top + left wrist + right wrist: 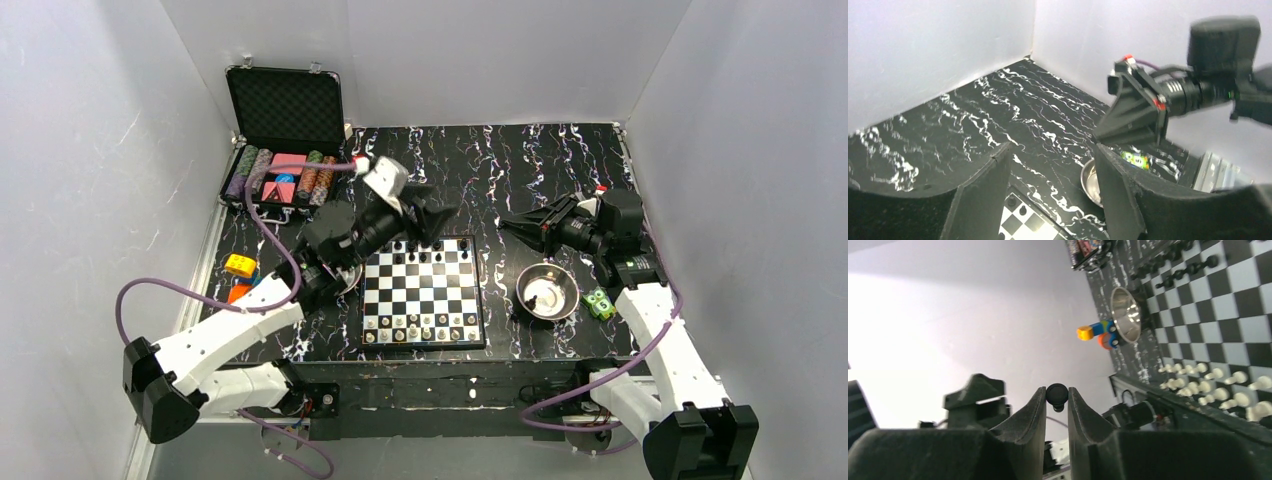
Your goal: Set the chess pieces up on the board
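**Inspector:** Posture of the left arm?

**Assessor:** Its base sits at the table's 7 o'clock corner. The arm stretches low toward 1 o'clock, and the left gripper (432, 222) hangs over the 12 o'clock edge of the board (422, 292). Its fingers (993, 185) stand apart with nothing between them.

**Inspector:** And the right arm?

**Assessor:** It rises from the 5 o'clock corner and bends at the wrist. The right gripper (512, 225) points toward 9 o'clock, above the bare tabletop at about 2 o'clock from the board. It is near the left gripper but not touching it.

**Inspector:** Is it carrying anything?

**Assessor:** Yes. The wrist view shows a black piece (1057, 394) with a round head, pinched between the fingertips and held clear of the table.

**Inspector:** Where do the remaining pieces stand?

**Assessor:** The black pieces (432, 252) line the board's 12 o'clock side in two rows. The white pieces (420, 328) line the 6 o'clock side, also in two rows. The middle squares are bare.

**Inspector:** Anything adjacent?

**Assessor:** A steel bowl (547, 292) sits at 3 o'clock from the board, close beside it. I cannot make out what is in it.
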`<state>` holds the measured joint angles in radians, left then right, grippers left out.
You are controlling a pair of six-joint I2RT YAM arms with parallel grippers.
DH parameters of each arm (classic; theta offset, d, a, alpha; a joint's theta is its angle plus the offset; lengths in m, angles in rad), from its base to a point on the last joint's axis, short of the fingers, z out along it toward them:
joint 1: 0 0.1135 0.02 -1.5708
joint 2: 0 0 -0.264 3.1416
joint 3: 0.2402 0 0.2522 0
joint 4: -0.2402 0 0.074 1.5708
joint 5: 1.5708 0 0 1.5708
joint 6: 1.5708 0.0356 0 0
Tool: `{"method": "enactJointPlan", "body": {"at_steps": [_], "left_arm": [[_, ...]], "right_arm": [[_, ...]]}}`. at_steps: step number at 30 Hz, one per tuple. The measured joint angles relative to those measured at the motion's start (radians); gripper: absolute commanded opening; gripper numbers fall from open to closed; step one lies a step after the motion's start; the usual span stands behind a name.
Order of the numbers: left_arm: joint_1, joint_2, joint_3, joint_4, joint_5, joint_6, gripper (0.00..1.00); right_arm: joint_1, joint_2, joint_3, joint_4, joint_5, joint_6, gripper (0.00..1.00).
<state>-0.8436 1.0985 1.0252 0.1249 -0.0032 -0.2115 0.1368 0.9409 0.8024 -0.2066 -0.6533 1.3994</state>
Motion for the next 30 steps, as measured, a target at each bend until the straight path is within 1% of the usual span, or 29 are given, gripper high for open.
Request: {"method": "enactJointPlan", "body": {"at_steps": [2,5,6,8,12,16,20,25,30], "left_arm": [[-0.045,-0.013,-0.090,0.130,0.024,0.124,0.67],[-0.092,-0.023,-0.219,0.277,0.089,0.285,0.75],[-0.106,-0.022,-0.262,0.328,0.123,0.346,0.77],[-0.128,-0.017,-0.325,0.402,0.192,0.456,0.77],[-0.152,0.022,-0.338,0.535,0.260,0.587,0.74],[-0.163,0.063,-0.306,0.612,0.285,0.660,0.68],[-0.169,0.107,-0.256,0.665,0.296,0.697,0.61],[-0.171,0.148,-0.229,0.689,0.300,0.715,0.60],[-0.173,0.182,-0.220,0.692,0.303,0.718,0.55]], "right_arm": [[0.000,-0.019,-0.016,0.034,-0.012,0.090,0.01],[0.000,-0.054,-0.017,0.059,-0.009,0.178,0.01],[0.000,-0.067,-0.017,0.062,-0.007,0.198,0.01],[0.000,-0.097,-0.016,0.066,-0.006,0.237,0.01],[0.000,-0.110,0.005,0.068,-0.015,0.278,0.01],[0.000,-0.109,0.010,0.069,-0.042,0.306,0.01],[0.000,-0.109,0.010,0.081,-0.071,0.329,0.01],[0.000,-0.109,0.010,0.114,-0.100,0.352,0.01],[0.000,-0.109,0.009,0.164,-0.122,0.383,0.01]]}}
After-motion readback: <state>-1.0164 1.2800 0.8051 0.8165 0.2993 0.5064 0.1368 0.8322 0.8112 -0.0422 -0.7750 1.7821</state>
